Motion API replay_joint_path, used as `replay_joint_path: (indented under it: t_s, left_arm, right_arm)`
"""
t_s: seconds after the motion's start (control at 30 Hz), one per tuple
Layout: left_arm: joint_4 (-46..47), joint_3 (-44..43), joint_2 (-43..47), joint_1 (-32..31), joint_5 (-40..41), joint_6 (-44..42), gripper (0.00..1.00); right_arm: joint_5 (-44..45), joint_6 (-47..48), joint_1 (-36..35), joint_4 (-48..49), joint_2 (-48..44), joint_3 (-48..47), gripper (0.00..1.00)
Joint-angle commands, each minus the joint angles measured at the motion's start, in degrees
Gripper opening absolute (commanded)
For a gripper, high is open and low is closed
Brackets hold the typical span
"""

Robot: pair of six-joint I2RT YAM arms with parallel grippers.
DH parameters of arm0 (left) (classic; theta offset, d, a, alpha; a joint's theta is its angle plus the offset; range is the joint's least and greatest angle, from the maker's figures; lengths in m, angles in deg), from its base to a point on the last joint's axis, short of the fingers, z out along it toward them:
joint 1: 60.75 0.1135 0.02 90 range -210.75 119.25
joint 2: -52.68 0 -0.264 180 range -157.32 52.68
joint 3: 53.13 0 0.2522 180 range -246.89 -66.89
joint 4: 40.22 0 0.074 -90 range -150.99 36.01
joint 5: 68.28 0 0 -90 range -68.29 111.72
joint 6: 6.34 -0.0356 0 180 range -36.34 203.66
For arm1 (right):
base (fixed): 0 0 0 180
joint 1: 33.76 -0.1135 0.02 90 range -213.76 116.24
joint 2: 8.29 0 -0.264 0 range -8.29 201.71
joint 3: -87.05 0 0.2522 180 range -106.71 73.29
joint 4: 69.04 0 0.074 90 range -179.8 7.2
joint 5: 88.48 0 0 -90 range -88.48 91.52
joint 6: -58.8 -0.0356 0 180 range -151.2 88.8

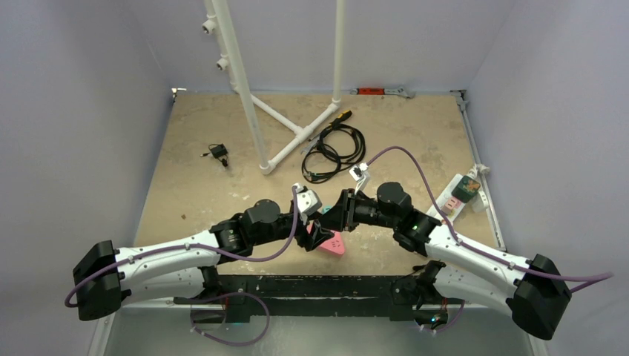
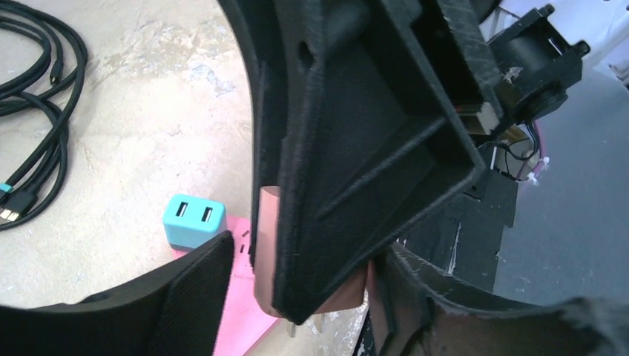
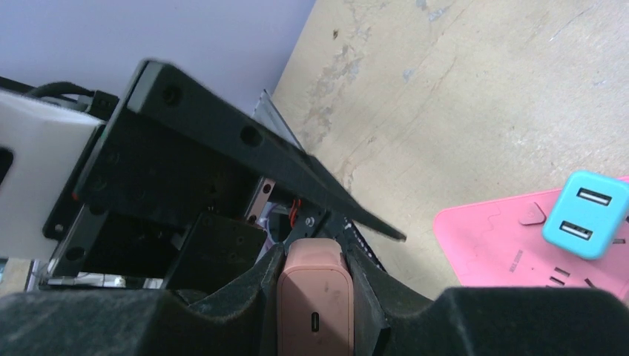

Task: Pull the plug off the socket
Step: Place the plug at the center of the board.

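Observation:
A flat pink socket [image 1: 333,244] lies on the table near the front middle, with a teal USB plug [image 2: 193,220] standing in it. My right gripper [image 3: 314,256] is shut on a salmon-pink plug [image 3: 314,297], which hangs well clear of the socket. Its metal prongs [image 2: 293,331] are bare above the table. My left gripper [image 2: 304,256] stands open well above the table, its fingers [image 2: 185,297] on either side of the right gripper and the plug [image 2: 265,245]. The socket [image 3: 504,245] and teal plug [image 3: 586,213] lie to the right in the right wrist view.
A coil of black cable [image 1: 334,148] lies behind the grippers, beside a white pipe frame [image 1: 289,141]. A small black adapter [image 1: 217,152] sits at the back left. A white power strip with a green block [image 1: 463,191] rests along the right wall.

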Motion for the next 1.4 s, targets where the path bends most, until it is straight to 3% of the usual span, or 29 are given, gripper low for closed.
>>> replay_joint_path:
  t_s: [0.0, 0.13, 0.3, 0.37, 0.5, 0.63, 0.73, 0.87, 1.1, 1.2, 1.37]
  left_arm:
    - [2.3, -2.0, 0.1, -0.9, -0.4, -1.4, 0.53]
    - [2.0, -1.4, 0.8, -1.2, 1.2, -1.6, 0.27]
    - [1.9, -0.4, 1.8, -1.3, 3.8, -0.7, 0.01]
    - [1.5, -0.1, 2.2, -1.3, 5.2, 0.1, 0.0]
    - [0.4, 0.7, 2.5, -1.2, 9.6, 1.8, 0.0]
    - [-1.9, 0.0, 0.0, -0.8, 13.6, 3.1, 0.0]
    - [-4.5, -1.0, -1.3, 2.4, 13.2, 4.8, 0.0]
    - [-5.8, 2.0, 0.4, 12.4, 10.4, 9.9, 0.0]
    - [-11.4, 5.0, 0.7, 28.4, 16.9, 15.9, 0.0]
    - [-10.1, 6.4, -1.5, 35.1, 21.6, 16.3, 0.0]
    - [-6.5, 6.5, -6.4, 45.1, 18.7, 18.1, 0.0]
  right_arm:
    - [-0.1, -0.6, 0.1, 2.3, 0.2, -0.4, 0.0]
    - [1.2, -1.0, 0.1, 1.8, 0.6, -0.4, 0.02]
    - [3.6, -0.9, 0.1, 0.5, 0.6, -0.8, 0.26]
    - [4.9, -1.0, 0.1, -0.3, 0.2, -1.0, 0.38]
    - [10.5, -0.5, 0.6, -4.2, -1.6, -1.9, 0.76]
    - [17.5, 1.1, 1.3, -9.5, -3.6, -3.7, 0.9]
    - [22.3, 1.9, 1.9, -13.1, -5.3, -4.6, 0.95]
    - [26.3, 2.3, 2.7, -17.4, -8.5, -4.4, 0.96]
    - [31.7, 2.9, 3.0, -24.1, -14.4, -4.3, 0.99]
    - [33.0, 3.1, 3.0, -26.0, -16.2, -4.0, 0.99]
    - [33.9, 3.6, 3.1, -27.8, -17.7, -3.0, 0.99]
